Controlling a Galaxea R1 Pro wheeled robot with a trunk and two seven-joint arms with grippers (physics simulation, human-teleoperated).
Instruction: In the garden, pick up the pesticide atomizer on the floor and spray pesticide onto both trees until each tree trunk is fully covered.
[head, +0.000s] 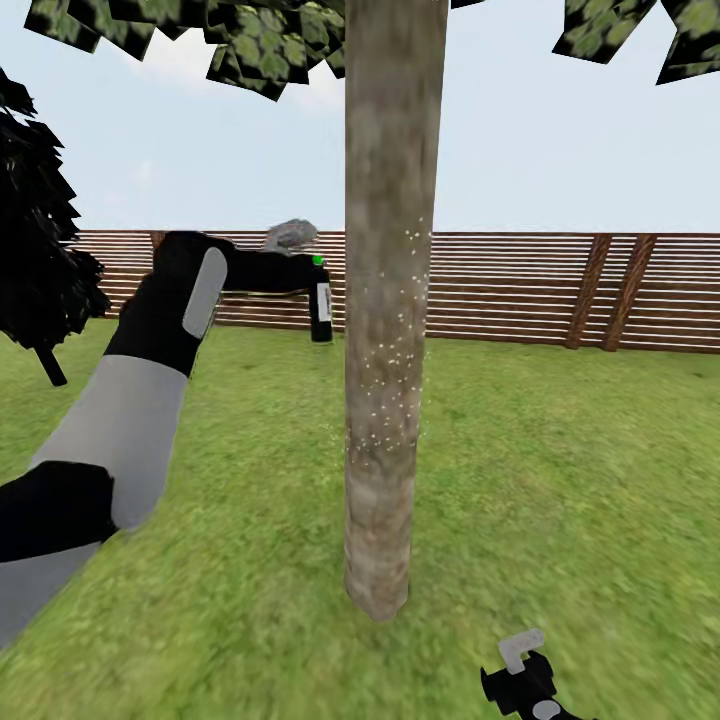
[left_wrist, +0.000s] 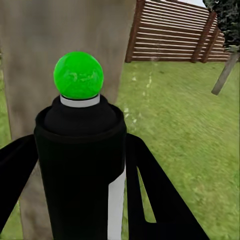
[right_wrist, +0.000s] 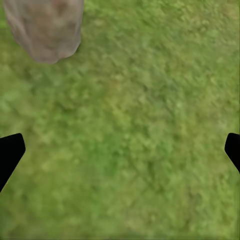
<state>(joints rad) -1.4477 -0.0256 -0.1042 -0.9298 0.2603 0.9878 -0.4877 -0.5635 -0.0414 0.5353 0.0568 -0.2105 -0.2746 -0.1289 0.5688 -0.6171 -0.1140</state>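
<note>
Pesticide atomizer (head: 321, 305) sits upright in the left gripper (head: 312, 290), raised w/ the arm stretched forward at about fence height, just left of the tree trunk (head: 385, 300) in the head view. It's a dark bottle w/ a bright green dot on top. In the left wrist view the bottle (left_wrist: 80, 165) is seen close up, black body, white collar, green ball cap, w/ the gripper's black fingers (left_wrist: 155, 195) pressed to both sides of it, so that hand is closed round the bottle. Trunk (left_wrist: 65, 45) stands right behind the bottle there, near but whether touching can't be told. Fine white specks of pesticide (head: 400, 380) dot the middle and right part of the trunk in the head view; upper and lowest bark looks bare of specks. Trunk is thick, grey-brown, mottled, rising from the lawn (head: 580, 480) to flat green leaves (head: 250, 45) at the top edge. Brown slat fence (head: 520, 290) runs across behind, pale sky above. Dark leafy bush (head: 35, 230) at far left. Right gripper (head: 525, 680) hangs low at the bottom right, over grass, well apart from the trunk. Right wrist view: its two black fingertips (right_wrist: 10, 155) sit at opposite edges, wide apart, nothing between them but grass (right_wrist: 130, 140), w/ the trunk base (right_wrist: 45, 27) in one corner.
</note>
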